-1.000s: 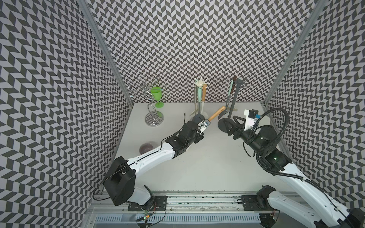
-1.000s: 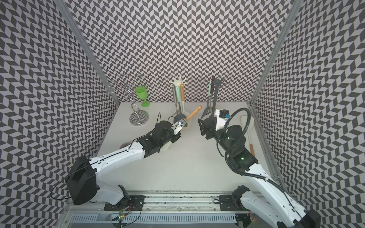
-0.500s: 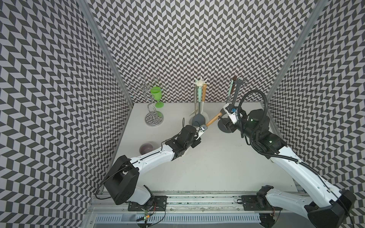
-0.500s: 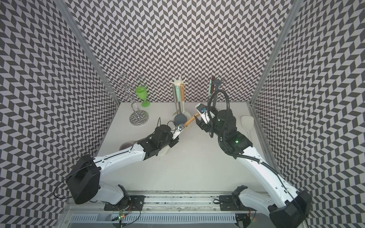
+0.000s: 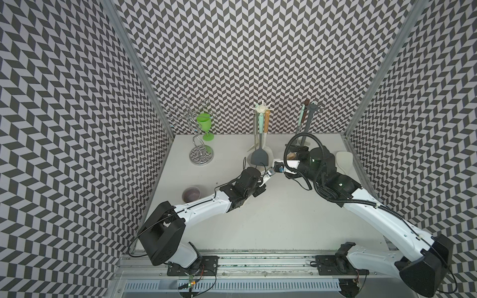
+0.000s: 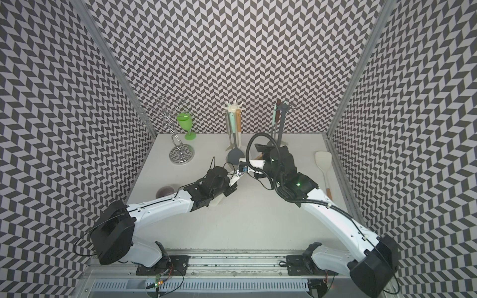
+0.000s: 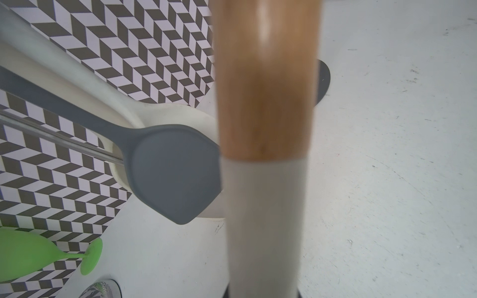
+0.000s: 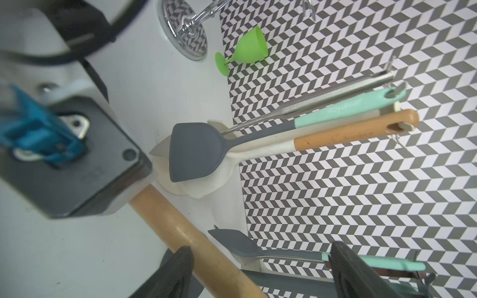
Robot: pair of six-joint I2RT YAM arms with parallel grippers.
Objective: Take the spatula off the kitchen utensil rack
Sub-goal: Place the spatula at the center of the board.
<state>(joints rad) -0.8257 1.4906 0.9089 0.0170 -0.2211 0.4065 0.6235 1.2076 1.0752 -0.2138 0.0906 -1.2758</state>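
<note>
Spatula: the wooden-handled cream spatula [image 7: 265, 103] is off its hook, slung between the two arms just nearer than the cream utensil rack [image 5: 262, 108] at the far middle of the table.
Left gripper: the left gripper [image 5: 275, 170] is pinching the cream shaft, with the wooden end pointing far-right.
Right gripper: the right gripper [image 8: 260, 247] is spread wide. The wooden end sits between its fingers, hard by one of them, and nothing is clamped.
Neighbours: a grey silicone spatula [image 7: 175, 172] hangs on the cream rack just beside the held one. A dark grey utensil rack [image 5: 311, 113] stands just beyond the right gripper.
Risk, handover: if the left lets go before the right closes, the spatula drops to the white table [image 5: 258, 219].
Risk, off-centre: the handle isn't centred between the fingers, so closing could shove it sideways and twist it in the left's pinch.
Risk, crowding: it's tight here, and a wide swing by either arm could clip the hanging grey spatula or tip the dark rack.
</note>
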